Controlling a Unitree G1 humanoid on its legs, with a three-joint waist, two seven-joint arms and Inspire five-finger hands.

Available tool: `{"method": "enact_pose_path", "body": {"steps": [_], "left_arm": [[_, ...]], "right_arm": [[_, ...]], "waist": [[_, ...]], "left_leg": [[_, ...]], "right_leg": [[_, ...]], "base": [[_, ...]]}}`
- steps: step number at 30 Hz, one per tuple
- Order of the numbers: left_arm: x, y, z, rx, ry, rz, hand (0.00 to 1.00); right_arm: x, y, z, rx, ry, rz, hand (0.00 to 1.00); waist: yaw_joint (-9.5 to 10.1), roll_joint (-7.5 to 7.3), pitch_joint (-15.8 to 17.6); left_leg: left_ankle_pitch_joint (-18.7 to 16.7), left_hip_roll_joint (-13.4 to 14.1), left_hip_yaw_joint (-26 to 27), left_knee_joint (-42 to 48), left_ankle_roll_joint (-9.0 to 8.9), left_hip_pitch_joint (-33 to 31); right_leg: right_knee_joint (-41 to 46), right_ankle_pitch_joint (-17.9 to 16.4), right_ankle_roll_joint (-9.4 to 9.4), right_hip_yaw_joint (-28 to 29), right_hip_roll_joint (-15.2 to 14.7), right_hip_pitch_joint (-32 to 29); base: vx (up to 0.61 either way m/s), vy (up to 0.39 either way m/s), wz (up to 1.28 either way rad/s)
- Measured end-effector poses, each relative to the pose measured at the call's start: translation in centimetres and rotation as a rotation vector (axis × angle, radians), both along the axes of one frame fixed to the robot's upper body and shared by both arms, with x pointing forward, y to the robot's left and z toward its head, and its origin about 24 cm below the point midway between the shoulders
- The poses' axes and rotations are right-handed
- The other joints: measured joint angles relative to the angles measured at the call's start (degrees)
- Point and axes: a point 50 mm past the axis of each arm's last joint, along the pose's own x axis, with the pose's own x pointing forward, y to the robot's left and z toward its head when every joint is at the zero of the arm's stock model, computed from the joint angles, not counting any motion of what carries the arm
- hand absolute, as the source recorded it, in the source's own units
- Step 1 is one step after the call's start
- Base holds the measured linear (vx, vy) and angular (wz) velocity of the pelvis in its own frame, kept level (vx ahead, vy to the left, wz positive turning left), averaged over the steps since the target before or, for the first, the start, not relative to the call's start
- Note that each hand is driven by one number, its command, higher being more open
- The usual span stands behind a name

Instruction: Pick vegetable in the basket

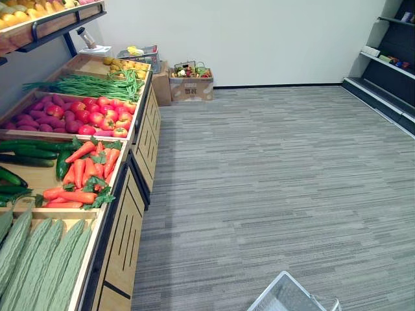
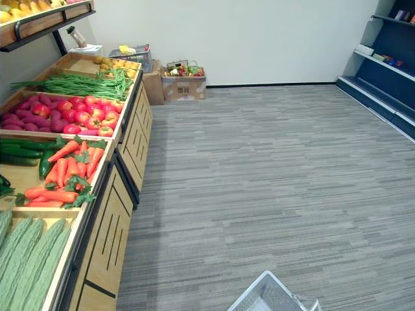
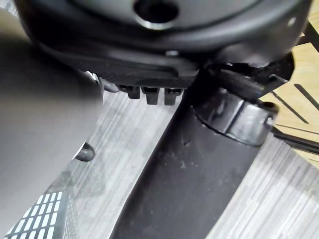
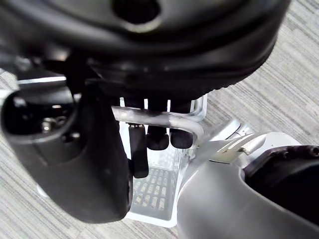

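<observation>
Vegetables lie in the wooden bins of a produce stand (image 1: 120, 223) on the robot's left: pale bitter gourds (image 1: 39, 265) nearest, then carrots (image 1: 81, 172) beside dark cucumbers (image 1: 26, 152), with tomatoes (image 1: 97, 113) and a sheaf of green beans (image 1: 84, 85) farther along. Well apart from the stand, a light mesh basket (image 1: 285, 295) hangs over the grey striped floor (image 1: 272, 181) at the lower edge of the head views. The right hand (image 4: 159, 64) carries the basket, its fingers (image 4: 157, 139) hooked over the pale handle (image 4: 169, 122). The left hand (image 3: 149, 50) hangs over the floor beside the stand; whether it is open or closed cannot be told.
</observation>
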Motion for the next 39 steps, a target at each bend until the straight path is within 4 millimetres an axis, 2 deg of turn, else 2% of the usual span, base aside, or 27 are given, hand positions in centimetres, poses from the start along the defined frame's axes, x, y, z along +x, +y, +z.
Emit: {"method": "enact_pose_path", "body": {"steps": [4, 5, 8, 9, 10, 11, 12, 13, 16, 17, 18, 19, 21, 22, 23, 24, 25, 26, 28, 30, 31, 33, 35, 36, 37, 38, 39], "left_arm": [[0.0, -0.2, 0.0, 0.012, 0.002, 0.007, 1.0], [0.2, -0.3, 0.0, 0.011, -0.007, 0.006, 1.0], [0.4, -0.2, 0.1, 0.013, -0.018, 0.005, 1.0], [0.5, -0.2, 0.1, 0.014, -0.023, 0.009, 1.0], [0.6, 0.1, 0.2, 0.02, -0.031, 0.015, 1.0], [0.8, -0.1, 0.2, 0.01, -0.038, 0.035, 1.0], [0.7, -0.2, 0.2, 0.005, -0.031, 0.037, 1.0], [0.3, -0.1, 0.1, 0.006, -0.019, 0.037, 1.0], [-0.1, 1.1, 0.3, 0.024, -0.023, 0.084, 1.0], [-0.2, 1.2, 0.4, 0.025, -0.029, 0.095, 1.0], [-0.4, 1.1, 0.3, 0.021, -0.029, 0.121, 1.0], [-0.4, 1.2, 0.3, 0.022, -0.027, 0.122, 1.0], [-0.9, 1.2, 0.3, 0.022, -0.019, 0.139, 1.0], [-1.4, 1.1, 0.2, 0.019, -0.009, 0.154, 1.0], [-1.9, 1.0, 0.1, 0.012, 0.009, 0.157, 1.0], [-2.3, 1.1, 0.0, 0.011, 0.021, 0.161, 1.0], [-2.2, 1.4, 0.1, 0.014, 0.012, 0.187, 1.0], [-1.6, 1.7, 0.3, 0.017, -0.017, 0.218, 1.0], [-1.4, 1.7, 0.4, 0.01, -0.033, 0.243, 1.0], [-0.5, 1.5, 0.5, -0.012, -0.074, 0.265, 1.0], [0.0, 1.4, 0.6, -0.015, -0.094, 0.252, 1.0], [0.9, 1.4, 0.9, -0.006, -0.129, 0.216, 1.0], [1.3, 1.6, 1.0, 0.003, -0.141, 0.171, 1.0], [1.7, 1.4, 1.1, 0.002, -0.154, 0.159, 1.0], [1.8, 1.4, 1.1, 0.002, -0.159, 0.159, 1.0], [2.1, 1.2, 1.1, -0.009, -0.164, 0.16, 1.0], [2.2, 1.0, 1.1, -0.013, -0.167, 0.16, 1.0]], "right_arm": [[0.1, 0.1, 0.0, -0.016, 0.014, 0.003, 0.0], [0.4, 0.0, 0.0, -0.03, 0.017, -0.007, 0.0], [0.7, 0.3, 0.0, -0.023, 0.006, 0.001, 0.0], [0.7, 0.3, 0.0, -0.024, 0.006, 0.0, 0.0], [0.9, 0.3, 0.1, -0.026, -0.005, -0.007, 0.0], [1.2, 0.1, 0.2, -0.023, -0.022, -0.053, 0.0], [1.3, -0.2, 0.3, -0.019, -0.041, -0.109, 0.0], [0.9, -0.1, 0.2, -0.014, -0.032, -0.115, 0.0], [-0.1, 1.3, -0.1, 0.021, -0.009, -0.152, 0.0], [-0.1, 1.3, -0.1, 0.022, -0.01, -0.153, 0.0], [-0.2, 1.4, -0.1, 0.022, -0.005, -0.156, 0.0], [-0.2, 1.5, -0.2, 0.021, -0.002, -0.155, 0.0], [-0.3, 1.4, -0.1, 0.018, -0.007, -0.149, 0.0], [-0.5, 1.4, -0.1, 0.015, -0.002, -0.143, 0.0], [-1.1, 1.4, -0.1, 0.015, 0.013, -0.14, 0.0], [-1.2, 1.5, -0.1, 0.017, 0.022, -0.14, 0.0], [-1.2, 1.7, -0.2, 0.024, 0.031, -0.139, 0.0], [-1.2, 1.8, -0.2, 0.03, 0.051, -0.135, 0.0], [-1.1, 1.7, -0.1, 0.028, 0.07, -0.129, 0.0], [-0.9, 1.1, 0.0, 0.02, 0.093, -0.068, 0.0], [-0.9, 1.1, 0.0, 0.025, 0.104, -0.049, 0.0], [-1.1, 0.9, -0.1, 0.03, 0.133, -0.039, 0.0], [-0.9, 0.9, -0.1, 0.031, 0.133, -0.019, 0.0], [-0.4, 0.9, 0.0, 0.03, 0.11, -0.014, 0.0], [-0.1, 0.8, 0.0, 0.031, 0.093, -0.011, 0.0], [0.3, 0.7, 0.0, 0.024, 0.071, -0.008, 0.0], [0.4, 0.6, 0.0, 0.013, 0.067, -0.009, 0.0]], "waist": [[0.1, -0.06, 0.02], [0.2, 0.18, 0.42], [0.19, -0.18, 1.2], [0.26, -0.4, 1.43], [0.27, -0.83, 1.87], [-0.08, -0.67, 2.71], [-0.96, -0.05, 4.43], [-1.47, -0.18, 4.32], [-1.17, -2.81, 3.97], [-1.21, -2.92, 4.02], [-1.18, -2.88, 3.89], [-0.95, -2.83, 3.83], [-0.85, -2.52, 3.64], [-0.9, -1.89, 3.17], [-0.94, -1.4, 1.56], [-0.9, -1.13, 0.94], [-0.78, -1.49, 0.73], [-0.83, -2.15, 0.34], [-0.71, -2.15, 0.21], [-0.47, -1.07, -0.23], [0.06, -0.67, 0.01], [1.35, -1.18, 0.36], [1.74, -2.42, 1.18], [1.75, -3.21, 1.96], [1.76, -3.17, 2.53], [1.91, -2.92, 3.75], [2.21, -2.88, 4.33]], "left_leg": [[-0.13, -0.52, -0.16, 0.23, 0.21, 0.19], [-3.54, -0.48, -0.34, 5.68, 1.26, -1.1], [-4.28, -1.16, 0.1, 7.37, 2.06, -1.99], [-4.66, -1.85, 0.45, 7.87, 2.4, -2.37], [-5.47, -2.91, -0.73, 8.05, 3.87, -2.79], [-6.26, -3.95, -2.61, 7.68, 5.97, -2.17], [-6.16, -3.31, -3.24, 8.37, 6.13, -1.19], [-6.17, -2.94, -3.6, 8.84, 6.11, -1.0], [-6.27, -3.22, -4.46, 7.82, 5.94, -0.15], [-6.42, -3.0, -4.81, 7.8, 5.69, -0.24], [-6.97, -2.35, -5.56, 7.68, 4.75, 0.39], [-7.57, -1.56, -5.88, 7.07, 3.69, 1.4], [-8.41, -0.04, -5.97, 5.73, 2.2, 3.1], [-9.05, 1.89, -5.94, 4.44, 1.12, 4.96], [-9.33, 4.39, -5.96, 3.6, 0.5, 5.92], [-9.0, 5.13, -6.0, 4.7, -0.02, 6.05], [-8.83, 5.97, -6.31, 8.31, -0.29, 4.86], [-8.8, 6.56, -7.33, 16.66, -0.25, 1.91], [-7.31, 7.23, -7.75, 25.64, 0.62, -1.26], [-1.53, 8.95, -8.48, 42.57, 1.28, -10.13], [-2.82, 9.68, -8.18, 49.6, 1.18, -13.75], [-6.99, 9.29, -5.96, 53.12, 0.89, -17.71], [-9.32, 6.38, -1.87, 44.31, -0.02, -18.72], [-8.5, 2.68, -0.28, 30.97, -0.66, -19.06], [-6.75, 1.38, -0.32, 25.42, -0.73, -19.09], [-1.75, -0.56, -0.43, 15.53, -0.46, -19.16], [2.61, -1.28, -0.44, 11.98, -0.06, -18.93]], "right_leg": [[0.05, 0.47, 0.46, -0.59, -0.27, 0.24], [3.15, 0.01, 0.8, -0.74, -1.16, -0.11], [5.77, -1.79, 0.85, -0.97, -2.49, -1.5], [8.04, -3.17, 1.51, -0.99, -3.2, -2.92], [12.79, -5.26, 2.94, -1.35, -4.24, -5.14], [23.38, -6.7, 5.48, -2.47, -5.94, -10.03], [29.44, -7.91, 5.25, -3.43, -6.38, -12.78], [27.83, -8.22, 4.73, -3.26, -6.11, -12.72], [17.03, -7.98, 4.4, -0.63, -7.09, -14.12], [16.46, -7.48, 4.38, -1.03, -7.26, -14.39], [16.65, -6.39, 4.3, -2.36, -7.26, -14.33], [17.39, -4.69, 3.15, -4.22, -7.13, -14.06], [20.28, -3.87, 2.11, -7.0, -6.88, -13.91], [22.88, -4.9, 0.49, -8.78, -5.83, -13.99], [24.51, -7.8, -0.88, -10.16, -3.95, -13.99], [25.1, -9.14, -1.47, -10.83, -3.2, -14.03], [26.45, -10.32, -2.45, -11.28, -2.79, -13.84], [27.83, -12.33, -3.98, -12.3, -2.84, -12.59], [27.45, -13.91, -4.57, -12.96, -2.74, -10.3], [22.32, -14.93, -4.95, -13.61, -1.0, -5.1], [20.53, -14.67, -4.79, -13.72, -0.27, -3.02], [17.56, -14.34, -4.65, -13.85, -0.23, 1.5], [15.12, -14.23, -4.44, -13.73, -1.37, 5.38], [13.68, -14.19, -3.88, -13.72, -2.47, 7.33], [13.25, -14.22, -3.53, -13.69, -2.7, 8.02], [12.38, -14.61, -2.74, -13.59, -2.95, 9.58], [11.98, -14.9, -2.28, -13.37, -3.23, 10.39]], "base": [[-0.03, 0.045, -0.01], [-0.17, 0.214, -0.06], [-0.16, 0.145, -0.11], [-0.1, 0.119, -0.1], [-0.11, 0.129, -0.1], [-0.11, 0.101, 0.16], [-0.11, 0.043, 0.3], [-0.1, 0.003, 0.55], [-0.01, -0.089, 0.41], [0.14, -0.221, 0.3], [0.23, -0.255, 0.22], [0.3, -0.331, 0.16], [0.27, -0.303, 0.03], [0.3, -0.346, 0.09], [0.31, -0.349, 0.16], [0.28, -0.27, 0.2], [0.39, -0.325, 0.23], [0.39, -0.324, 0.25], [0.39, -0.341, 0.24], [0.36, -0.291, 0.34], [0.28, -0.18, 0.19], [0.26, -0.108, -0.04], [0.36, -0.07, -0.03], [0.23, 0.003, -0.02], [0.29, 0.054, -0.04], [0.18, 0.063, -0.06], [0.39, 0.129, -0.17]]}}
